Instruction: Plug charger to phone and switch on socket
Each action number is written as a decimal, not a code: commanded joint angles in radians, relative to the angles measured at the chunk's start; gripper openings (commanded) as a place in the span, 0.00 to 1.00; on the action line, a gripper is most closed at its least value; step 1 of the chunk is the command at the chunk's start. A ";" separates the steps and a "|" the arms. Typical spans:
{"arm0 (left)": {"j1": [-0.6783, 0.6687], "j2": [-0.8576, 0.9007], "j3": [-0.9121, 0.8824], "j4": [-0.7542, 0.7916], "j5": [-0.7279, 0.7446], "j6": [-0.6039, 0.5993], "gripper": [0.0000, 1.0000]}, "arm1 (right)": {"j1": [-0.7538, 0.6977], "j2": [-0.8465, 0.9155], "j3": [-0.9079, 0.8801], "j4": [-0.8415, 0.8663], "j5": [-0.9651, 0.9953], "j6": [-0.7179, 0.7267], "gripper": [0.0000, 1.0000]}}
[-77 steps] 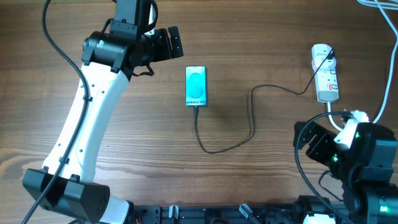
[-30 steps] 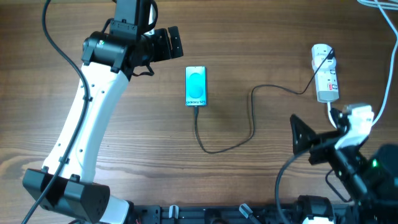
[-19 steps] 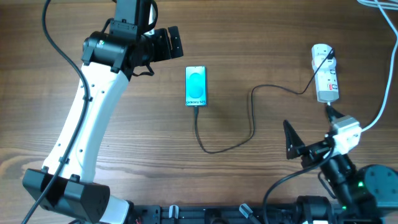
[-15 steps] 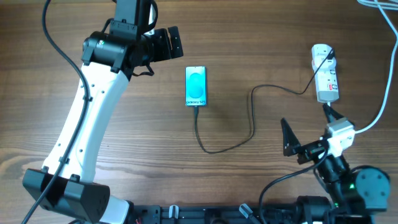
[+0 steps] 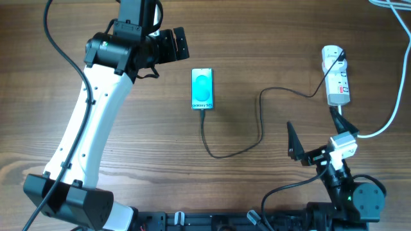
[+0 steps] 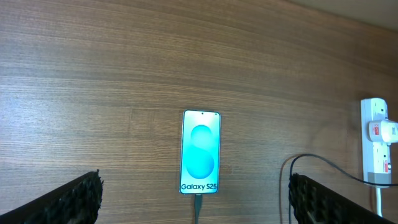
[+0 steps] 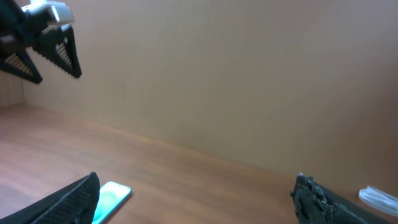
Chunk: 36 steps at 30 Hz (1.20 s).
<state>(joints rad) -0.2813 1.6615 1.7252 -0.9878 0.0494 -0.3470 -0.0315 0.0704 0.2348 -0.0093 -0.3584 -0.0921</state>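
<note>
The phone [image 5: 201, 88] lies flat mid-table with its teal screen lit, also seen in the left wrist view [image 6: 201, 152] and low in the right wrist view [image 7: 111, 198]. The charger [image 5: 261, 122], a thin black cable, runs from the phone's bottom edge [image 6: 198, 208] in a loop to the socket [image 5: 336, 77], a white strip at the far right [image 6: 376, 140]. My left gripper [image 5: 180, 43] hangs open left of and beyond the phone, holding nothing [image 6: 196, 194]. My right gripper [image 5: 316, 131] is open and empty near the front right, below the socket [image 7: 196, 196].
A thick white lead [image 5: 398, 96] curves from the socket's near end up the right edge to the far right corner. The left arm's white link [image 5: 83, 135] crosses the left side of the table. A black rail [image 5: 192, 221] lines the front edge. A plain wall [image 7: 236, 74] stands behind the table.
My right gripper has risen a little, swung left and tilted up. The left arm, phone, charger and socket have not moved.
</note>
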 commanded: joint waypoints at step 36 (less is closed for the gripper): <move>0.003 0.007 -0.005 0.003 -0.006 -0.009 1.00 | 0.037 -0.067 -0.230 0.008 0.304 0.079 1.00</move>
<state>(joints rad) -0.2813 1.6615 1.7252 -0.9874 0.0494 -0.3470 0.0006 0.0154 0.0063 0.0032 -0.1703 -0.0895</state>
